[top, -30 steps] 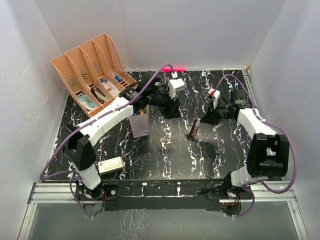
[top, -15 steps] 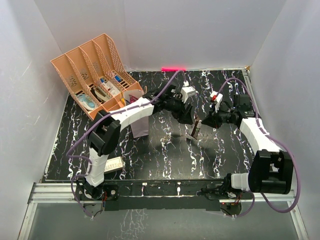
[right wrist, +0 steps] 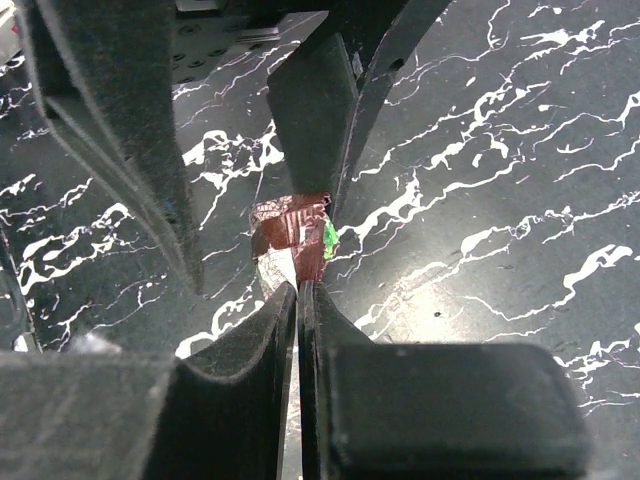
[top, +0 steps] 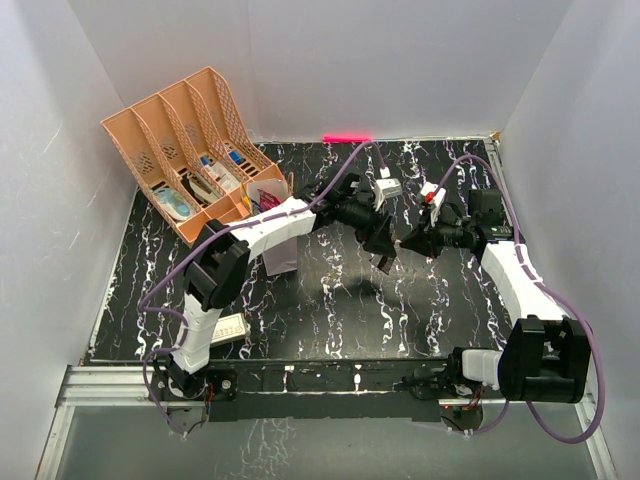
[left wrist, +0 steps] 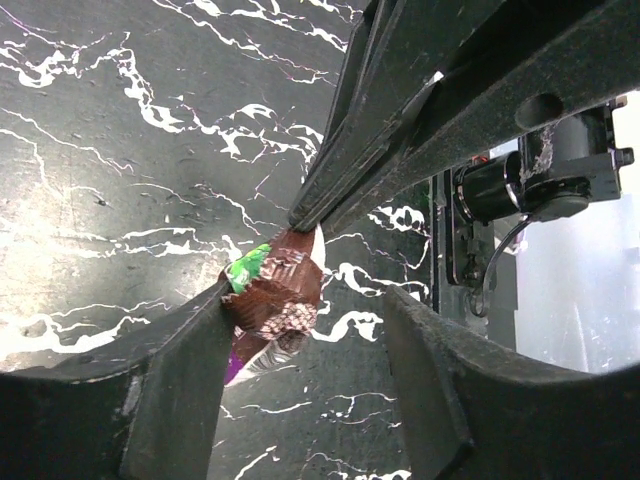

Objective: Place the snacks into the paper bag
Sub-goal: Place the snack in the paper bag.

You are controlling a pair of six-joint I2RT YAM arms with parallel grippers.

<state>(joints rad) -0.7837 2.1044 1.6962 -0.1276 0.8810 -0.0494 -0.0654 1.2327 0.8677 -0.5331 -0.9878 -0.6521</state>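
Mid-frame in the top view the two grippers meet tip to tip above the table (top: 330,310). The right gripper (right wrist: 297,292) is clenched on one edge of a dark brown wrapper (left wrist: 275,295) with a green patch; any print on it is too crumpled to read. The left gripper (left wrist: 308,297) is spread wide around it, one finger (left wrist: 190,370) touching the wrapper, the other apart. The bag (top: 282,255) lies left of centre, near the peach organiser (top: 150,135) at upper left, and the left arm (top: 255,225) crosses over it. A white box (top: 228,328) with an unreadable red mark sits at lower left. Marbled tabletop shows below the grippers down to the near edge. White walls (top: 420,60) close the other three sides.
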